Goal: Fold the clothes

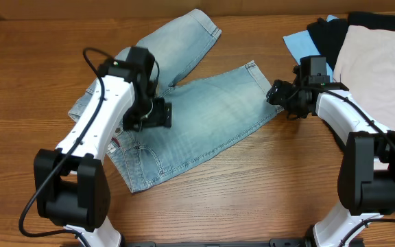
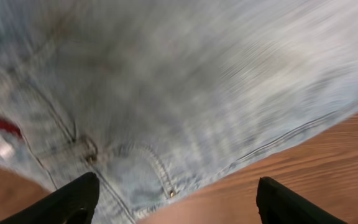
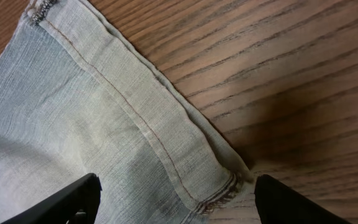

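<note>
Here the right end effector (image 3: 176, 202), spread, hangs over the hem corner (image 3: 224, 186) of the shorts (image 1: 211, 116), which lie flat on the desk (image 1: 19, 82); the left end effector (image 2: 178, 202), spread too, hovers above their pocket (image 2: 146, 167). Grasping seems in hand: next, each must descend and pinch cloth.

The overhead camera looks straight down at the table (image 1: 19, 82), with the denim shorts (image 1: 204, 127) central and both arms in frame. The left wrist camera hangs close over the shorts' pocket stitching (image 2: 148, 163), and its view is blurred. The right wrist camera looks down closely at the shorts' leg hem (image 3: 160, 130), which the overhead view also shows.
</note>
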`<state>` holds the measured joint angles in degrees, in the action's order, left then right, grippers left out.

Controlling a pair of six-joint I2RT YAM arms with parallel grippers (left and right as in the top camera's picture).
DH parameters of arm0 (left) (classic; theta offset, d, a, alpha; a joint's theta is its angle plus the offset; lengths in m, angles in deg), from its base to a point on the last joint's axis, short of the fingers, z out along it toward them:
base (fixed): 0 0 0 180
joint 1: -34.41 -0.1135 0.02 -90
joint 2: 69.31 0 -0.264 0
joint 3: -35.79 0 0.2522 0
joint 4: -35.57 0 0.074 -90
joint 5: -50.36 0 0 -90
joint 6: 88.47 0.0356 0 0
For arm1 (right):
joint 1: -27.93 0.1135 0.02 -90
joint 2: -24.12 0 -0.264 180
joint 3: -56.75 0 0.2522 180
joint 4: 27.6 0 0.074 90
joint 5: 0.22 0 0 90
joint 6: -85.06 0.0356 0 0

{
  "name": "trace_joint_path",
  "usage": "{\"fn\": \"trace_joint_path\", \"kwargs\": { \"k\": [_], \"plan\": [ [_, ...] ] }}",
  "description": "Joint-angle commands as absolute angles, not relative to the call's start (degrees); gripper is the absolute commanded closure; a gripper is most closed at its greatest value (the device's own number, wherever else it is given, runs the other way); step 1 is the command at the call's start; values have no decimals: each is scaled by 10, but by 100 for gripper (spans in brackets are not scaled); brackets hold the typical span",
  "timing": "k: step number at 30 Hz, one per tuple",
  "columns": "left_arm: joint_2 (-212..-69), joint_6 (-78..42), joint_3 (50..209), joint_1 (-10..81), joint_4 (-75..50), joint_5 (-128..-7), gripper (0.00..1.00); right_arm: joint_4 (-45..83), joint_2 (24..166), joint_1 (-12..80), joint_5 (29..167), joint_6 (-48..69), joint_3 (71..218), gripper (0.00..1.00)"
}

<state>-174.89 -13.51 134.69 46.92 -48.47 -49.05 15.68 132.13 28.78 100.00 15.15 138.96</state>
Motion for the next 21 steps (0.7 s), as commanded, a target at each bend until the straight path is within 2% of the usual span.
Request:
{"fn": "trace_joint_path", "kwargs": {
  "k": [1, 15, 17, 21],
  "plan": [
    [-1749, -169, 1284, 468, -485, -462, 26, 154, 1337, 289, 997, 147, 1391, 18],
    [-1749, -193, 1253, 494, -575, -472, 27, 147, 1354, 289, 996, 147, 1391, 19],
    [-1749, -200, 1240, 505, -567, -471, 27, 144, 1354, 289, 996, 147, 1391, 30],
    [-1749, -217, 1213, 521, -530, -470, 28, 158, 1354, 289, 1000, 147, 1391, 82]
  ]
}}
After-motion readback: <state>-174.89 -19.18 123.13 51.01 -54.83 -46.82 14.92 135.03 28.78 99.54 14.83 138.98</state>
